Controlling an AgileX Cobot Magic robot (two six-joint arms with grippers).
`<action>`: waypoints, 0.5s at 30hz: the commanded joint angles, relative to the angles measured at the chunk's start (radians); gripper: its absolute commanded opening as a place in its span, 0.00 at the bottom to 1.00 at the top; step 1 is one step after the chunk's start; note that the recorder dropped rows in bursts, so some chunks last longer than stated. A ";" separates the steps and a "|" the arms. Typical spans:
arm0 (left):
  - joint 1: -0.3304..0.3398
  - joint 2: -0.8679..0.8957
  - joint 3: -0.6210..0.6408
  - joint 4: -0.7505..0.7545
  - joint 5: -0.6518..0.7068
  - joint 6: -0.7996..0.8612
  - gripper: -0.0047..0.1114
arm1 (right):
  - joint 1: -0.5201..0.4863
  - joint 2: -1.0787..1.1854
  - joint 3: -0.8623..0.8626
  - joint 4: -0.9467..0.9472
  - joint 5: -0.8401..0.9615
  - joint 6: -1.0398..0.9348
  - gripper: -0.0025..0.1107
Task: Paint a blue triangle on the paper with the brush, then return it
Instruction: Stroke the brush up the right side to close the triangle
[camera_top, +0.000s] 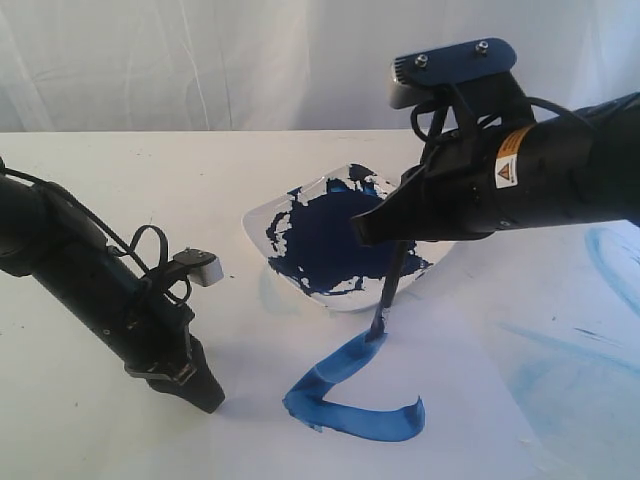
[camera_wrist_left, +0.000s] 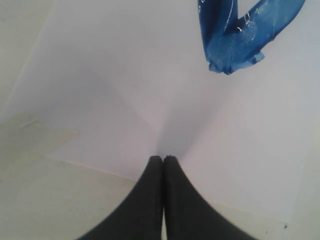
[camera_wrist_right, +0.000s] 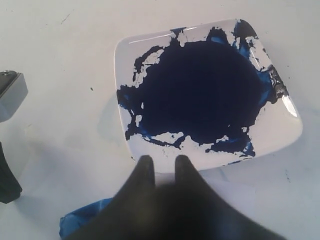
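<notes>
My right gripper (camera_top: 366, 231) is shut on the black-handled brush (camera_top: 392, 280). The brush slants down, and its tip touches the upper end of a blue stroke. The blue triangle (camera_top: 345, 400) shows as two thick medium-blue strokes meeting at a corner on the white paper (camera_top: 450, 345). That painted corner (camera_wrist_left: 234, 47) also shows in the left wrist view. My left gripper (camera_top: 200, 388) (camera_wrist_left: 163, 159) is shut and empty, with its tips down on the paper (camera_wrist_left: 125, 100) near its edge. In the right wrist view my right gripper (camera_wrist_right: 163, 167) hides the brush.
A white square dish (camera_top: 262, 225) (camera_wrist_right: 282, 130) holding a dark navy paint pool (camera_wrist_right: 200, 95) sits just behind the paper. Pale blue smears (camera_top: 600, 330) mark the table on the right. A white curtain hangs at the back.
</notes>
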 joint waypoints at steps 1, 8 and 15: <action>-0.005 0.002 -0.003 -0.009 0.016 -0.005 0.04 | 0.003 0.000 0.000 -0.016 0.041 0.005 0.02; -0.005 0.002 -0.003 -0.009 0.016 -0.005 0.04 | 0.003 0.000 0.000 -0.017 0.082 0.019 0.02; -0.005 0.002 -0.003 -0.009 0.016 -0.005 0.04 | 0.003 0.000 0.000 -0.012 0.132 0.026 0.02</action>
